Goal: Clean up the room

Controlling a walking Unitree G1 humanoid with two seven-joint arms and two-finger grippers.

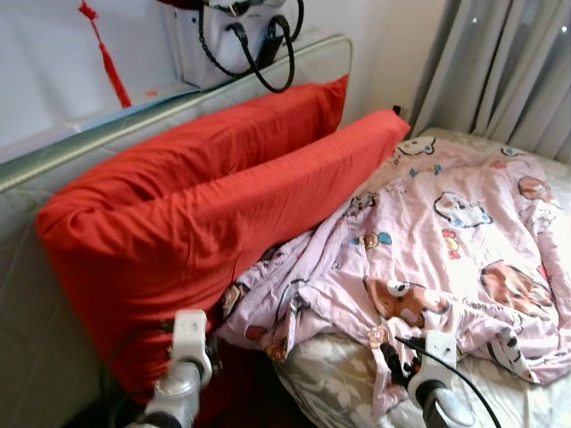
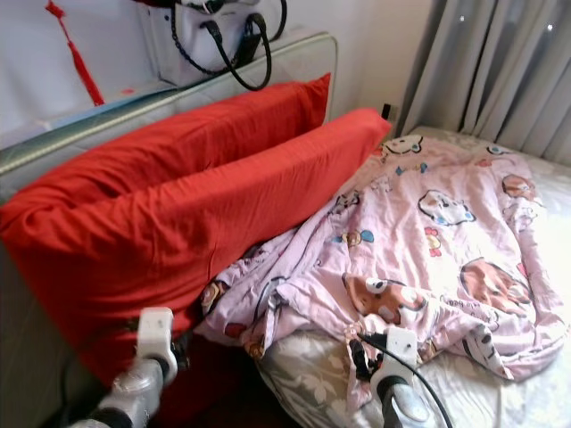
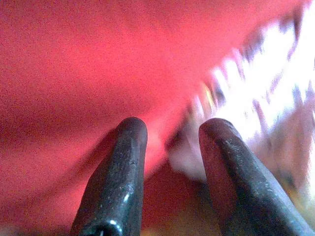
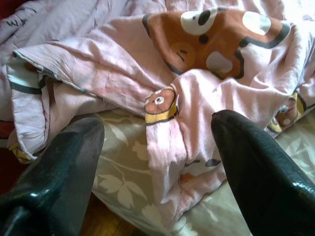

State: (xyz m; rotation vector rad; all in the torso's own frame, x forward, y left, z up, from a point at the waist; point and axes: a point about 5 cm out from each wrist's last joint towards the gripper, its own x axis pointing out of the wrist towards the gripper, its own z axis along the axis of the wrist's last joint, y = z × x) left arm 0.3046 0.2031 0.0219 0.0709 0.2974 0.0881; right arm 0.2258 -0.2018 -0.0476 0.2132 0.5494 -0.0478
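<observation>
Pink cartoon-print quilt [image 1: 446, 241] is lying crumpled across the bed [image 1: 339, 374] beside folded red bedding [image 1: 205, 205]; the right end effector [image 4: 157, 147], open and empty, is straddling its hem, apparently risking a thin pinch that slips.

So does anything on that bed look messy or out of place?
Yes. The pink cartoon-print quilt lies crumpled and bunched, its corner spilling over the mattress edge instead of lying flat. The folded red bedding leans against the headboard, the front half slumped onto the quilt.
</observation>
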